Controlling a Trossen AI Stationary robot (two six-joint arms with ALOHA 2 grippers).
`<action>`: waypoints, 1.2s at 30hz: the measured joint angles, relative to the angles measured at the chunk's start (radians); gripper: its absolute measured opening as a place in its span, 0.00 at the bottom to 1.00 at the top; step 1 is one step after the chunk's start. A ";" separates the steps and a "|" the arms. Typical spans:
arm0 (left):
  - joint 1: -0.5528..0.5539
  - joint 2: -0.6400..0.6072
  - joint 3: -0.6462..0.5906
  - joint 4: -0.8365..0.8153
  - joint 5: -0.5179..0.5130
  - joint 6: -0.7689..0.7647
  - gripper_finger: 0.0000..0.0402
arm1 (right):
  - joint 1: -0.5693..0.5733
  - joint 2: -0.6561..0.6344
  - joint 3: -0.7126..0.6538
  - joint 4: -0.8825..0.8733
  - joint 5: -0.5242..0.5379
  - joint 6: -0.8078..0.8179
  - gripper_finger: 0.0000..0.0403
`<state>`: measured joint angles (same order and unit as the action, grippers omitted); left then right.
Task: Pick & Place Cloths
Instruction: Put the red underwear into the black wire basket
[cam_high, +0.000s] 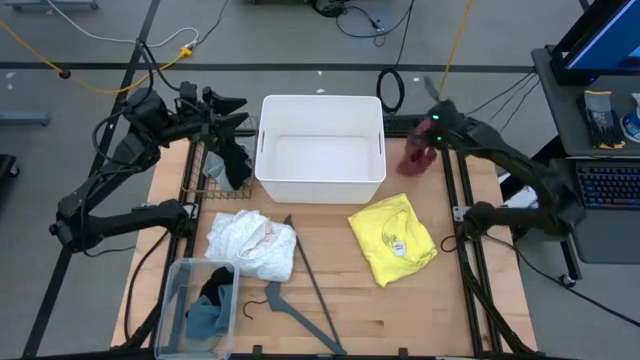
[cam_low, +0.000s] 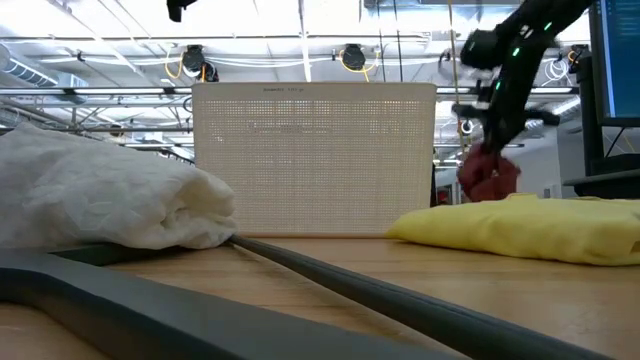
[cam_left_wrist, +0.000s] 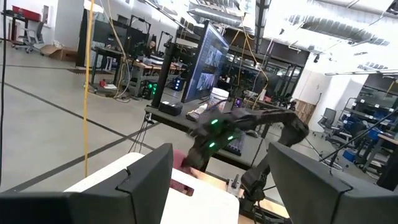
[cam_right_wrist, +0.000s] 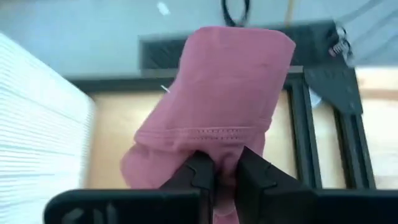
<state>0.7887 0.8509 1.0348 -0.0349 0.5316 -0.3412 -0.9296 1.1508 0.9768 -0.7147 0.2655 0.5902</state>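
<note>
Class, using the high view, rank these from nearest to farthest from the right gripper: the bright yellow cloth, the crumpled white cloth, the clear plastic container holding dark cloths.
1. Bright yellow cloth, mid-table, just below the right gripper.
2. Crumpled white cloth, left of centre.
3. Clear plastic container, front-left corner.

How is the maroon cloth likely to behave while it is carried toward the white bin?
Probably floppy: the maroon cloth hangs in folds from the right tool, pinched at one edge. It seems light, and may sway or drape.
</note>
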 joint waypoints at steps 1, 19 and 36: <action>0.000 0.000 0.000 0.000 0.000 -0.001 0.66 | 0.007 -0.047 0.000 0.008 0.000 0.011 0.05; -0.135 0.151 0.000 0.055 0.001 -0.092 0.66 | 0.198 -0.434 0.003 0.848 -0.352 0.012 0.05; -0.453 0.406 0.000 0.594 -0.175 -0.093 0.66 | 0.402 -0.119 0.003 1.333 -0.764 0.297 0.05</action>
<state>0.3353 1.2567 1.0343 0.5590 0.3569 -0.4346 -0.5274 1.0317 0.9798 0.6179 -0.4986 0.8871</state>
